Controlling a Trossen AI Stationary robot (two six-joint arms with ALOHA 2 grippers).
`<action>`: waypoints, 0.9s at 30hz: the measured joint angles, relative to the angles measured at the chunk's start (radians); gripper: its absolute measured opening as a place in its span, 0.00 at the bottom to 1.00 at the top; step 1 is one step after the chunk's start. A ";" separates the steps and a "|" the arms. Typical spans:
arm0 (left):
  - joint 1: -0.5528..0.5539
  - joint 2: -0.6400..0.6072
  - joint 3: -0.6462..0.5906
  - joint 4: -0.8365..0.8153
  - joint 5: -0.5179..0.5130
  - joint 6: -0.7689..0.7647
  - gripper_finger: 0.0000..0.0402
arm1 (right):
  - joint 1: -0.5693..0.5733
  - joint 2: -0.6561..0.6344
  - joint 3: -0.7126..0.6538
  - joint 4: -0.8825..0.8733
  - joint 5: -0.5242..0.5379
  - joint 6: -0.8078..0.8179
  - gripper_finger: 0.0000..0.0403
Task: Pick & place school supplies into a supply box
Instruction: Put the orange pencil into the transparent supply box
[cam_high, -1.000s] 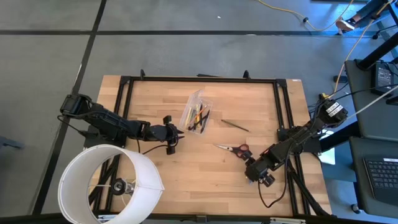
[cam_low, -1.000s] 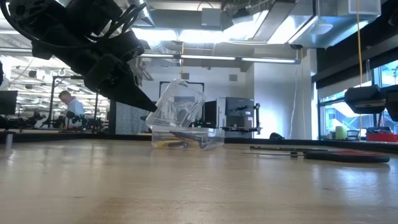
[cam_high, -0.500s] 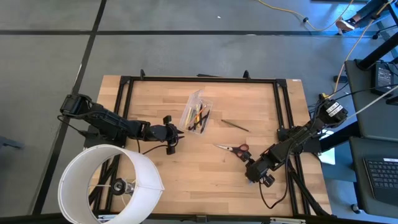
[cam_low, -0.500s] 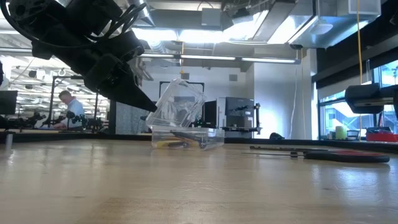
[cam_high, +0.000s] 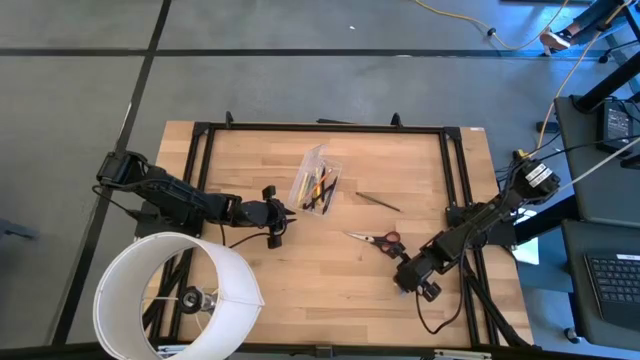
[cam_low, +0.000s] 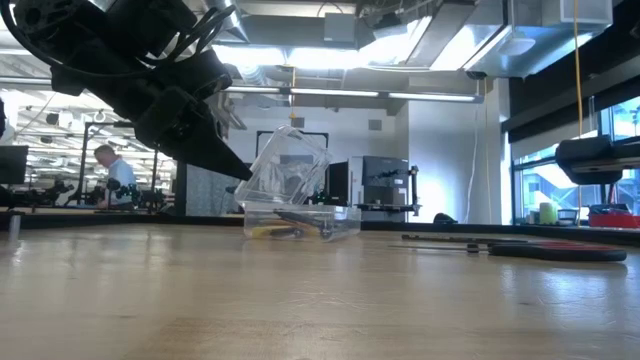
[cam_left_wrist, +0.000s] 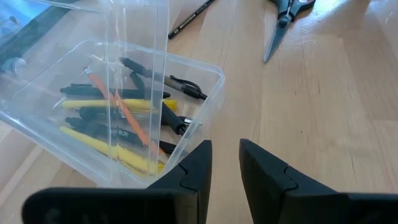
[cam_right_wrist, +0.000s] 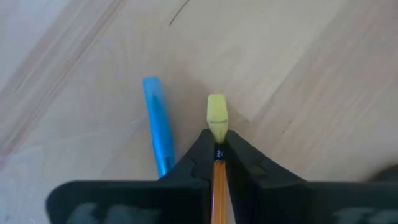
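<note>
We see the supply box (cam_high: 317, 180) lying near the middle of the wooden counter (cam_high: 330, 300), a clear plastic container with its lid standing open above it in the low view (cam_low: 290, 195). Through its see-through wall in the left wrist view (cam_left_wrist: 118, 112) we count several school supplies already inside: black pens (cam_left_wrist: 155, 78), yellow pencils (cam_left_wrist: 109, 149) and an orange one (cam_left_wrist: 124, 112) lying across them. The left hand (cam_high: 283, 217) hangs just beside the box on its left side, its two dark fingers (cam_left_wrist: 196, 168) parted a little with nothing between them, their tips close to the box's near corner. To the right of the box, a dark pencil (cam_high: 378, 201) lies alone on the counter, and nearer the front edge lie the scissors (cam_high: 378, 239) with red handles, blades pointing toward the left arm; both are well apart from the box. The right hand (cam_high: 408, 279) sits low over the counter's right front part, just beyond the scissors' handles. In the right wrist view its fingers (cam_right_wrist: 239, 158) are clamped on an orange pencil (cam_right_wrist: 217, 177) whose yellowish eraser end (cam_right_wrist: 216, 116) sticks out past the fingertips, and a blue pen (cam_right_wrist: 159, 124) lies on the wood just beside it; whether the pencil's tip touches the counter we cannot quite tell. A large white cylinder (cam_high: 170, 295) stands at the front left corner of the counter. Far behind, in the low view, a person (cam_low: 112, 175) sits in the room.
</note>
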 joint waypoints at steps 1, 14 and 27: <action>0.000 0.000 0.000 0.000 0.000 0.000 0.19 | 0.000 0.000 0.006 -0.006 0.007 0.018 0.08; 0.000 0.000 0.000 -0.003 0.003 -0.002 0.19 | -0.002 0.005 0.073 -0.009 0.169 0.051 0.07; 0.000 0.000 0.000 -0.003 0.004 -0.003 0.18 | -0.051 0.003 0.209 -0.009 0.623 0.215 0.06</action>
